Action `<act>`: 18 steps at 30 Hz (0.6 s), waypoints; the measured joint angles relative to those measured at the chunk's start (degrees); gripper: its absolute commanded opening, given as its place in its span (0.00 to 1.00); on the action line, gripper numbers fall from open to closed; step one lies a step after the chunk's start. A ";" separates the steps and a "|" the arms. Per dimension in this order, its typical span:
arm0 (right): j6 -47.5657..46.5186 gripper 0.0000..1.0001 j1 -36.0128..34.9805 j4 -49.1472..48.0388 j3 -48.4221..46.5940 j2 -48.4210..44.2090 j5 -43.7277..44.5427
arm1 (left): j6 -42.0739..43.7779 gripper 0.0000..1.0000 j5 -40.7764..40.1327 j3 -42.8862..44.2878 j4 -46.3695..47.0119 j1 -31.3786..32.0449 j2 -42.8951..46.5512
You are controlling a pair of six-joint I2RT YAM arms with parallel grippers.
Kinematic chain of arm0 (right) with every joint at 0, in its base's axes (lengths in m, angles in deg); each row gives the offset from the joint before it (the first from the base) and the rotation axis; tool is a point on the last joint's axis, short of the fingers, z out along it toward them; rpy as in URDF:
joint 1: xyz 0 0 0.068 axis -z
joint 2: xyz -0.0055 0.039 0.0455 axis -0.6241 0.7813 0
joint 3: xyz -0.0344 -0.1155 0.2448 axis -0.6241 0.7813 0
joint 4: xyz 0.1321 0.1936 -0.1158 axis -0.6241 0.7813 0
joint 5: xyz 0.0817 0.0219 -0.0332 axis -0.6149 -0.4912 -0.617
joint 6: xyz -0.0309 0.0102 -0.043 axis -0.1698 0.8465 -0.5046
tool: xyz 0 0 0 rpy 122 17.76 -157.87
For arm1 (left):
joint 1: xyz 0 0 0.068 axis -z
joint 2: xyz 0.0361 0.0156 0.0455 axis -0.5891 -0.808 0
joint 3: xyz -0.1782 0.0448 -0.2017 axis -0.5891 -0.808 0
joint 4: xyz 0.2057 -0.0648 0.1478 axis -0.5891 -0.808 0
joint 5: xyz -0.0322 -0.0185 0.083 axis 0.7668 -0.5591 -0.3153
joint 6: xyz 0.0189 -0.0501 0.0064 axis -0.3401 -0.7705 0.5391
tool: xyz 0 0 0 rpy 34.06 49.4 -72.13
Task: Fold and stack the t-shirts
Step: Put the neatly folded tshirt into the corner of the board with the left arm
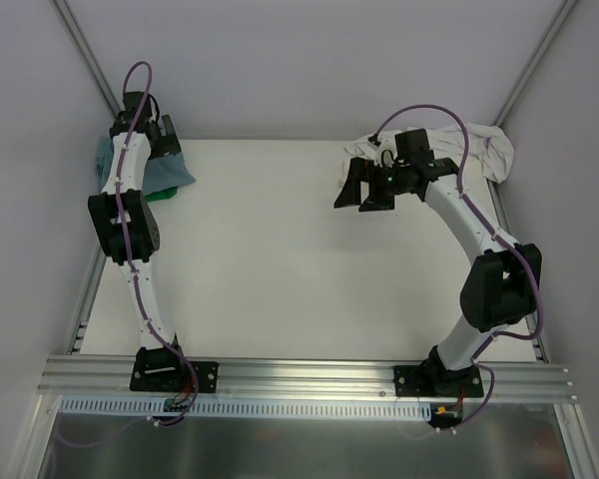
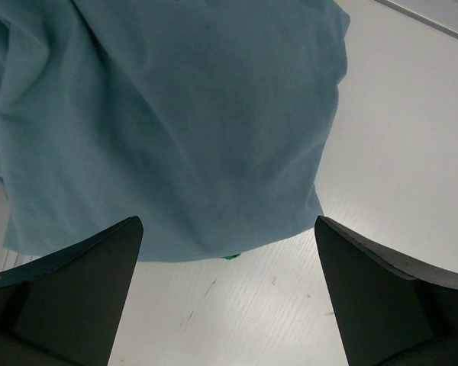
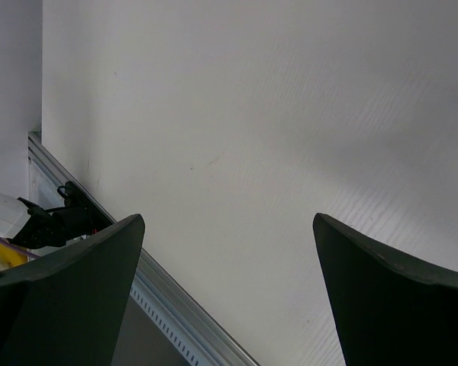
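You had the left arm [image 1: 130,230] stretched out to the far left corner of the table [image 1: 280,279], with its wrist above the blue shirt [image 1: 178,170]. The left jaws stood wide apart with nothing between them. In the wrist view the two dark fingers [image 2: 76,297] framed the near hem of that shirt, which lay in soft folds and filled most of the picture. Neither view showed whether the tips touched the cloth. A small patch of bright green peeked out from under the blue hem. It was probably the green shirt [image 1: 160,195], lying beneath the blue one and almost wholly covered.

Moving right, the middle of the table showed only its white surface.

You had the right arm [image 1: 479,269] bent up and inward over the right half of the table. The right jaws were spread wide and held nothing, hanging above the white surface and pointing toward the centre. The right wrist view showed mostly that surface and a metal rail [image 3: 175,305] along the table's edge.

The cream shirt [image 1: 491,150] lay crumpled at the far right corner, just behind the arm's wrist and partly hidden by it. The right jaws were near it but apart from it.
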 measured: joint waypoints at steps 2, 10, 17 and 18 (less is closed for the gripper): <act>0.00 0.99 0.20 0.11 0.24 -0.07 0.02 | 0.00 0.99 -1.01 0.00 0.31 0.00 -0.15; 0.00 1.00 0.61 0.17 0.26 -0.24 0.02 | 0.39 0.99 -3.02 0.00 0.48 -0.44 -0.44; -0.20 1.00 0.87 1.05 0.26 -0.24 0.09 | 0.46 0.99 -2.47 2.21 0.44 -2.45 -3.58; -0.26 0.99 0.90 1.31 0.26 -0.24 0.09 | 0.35 0.99 -2.14 2.38 0.44 -2.95 -4.02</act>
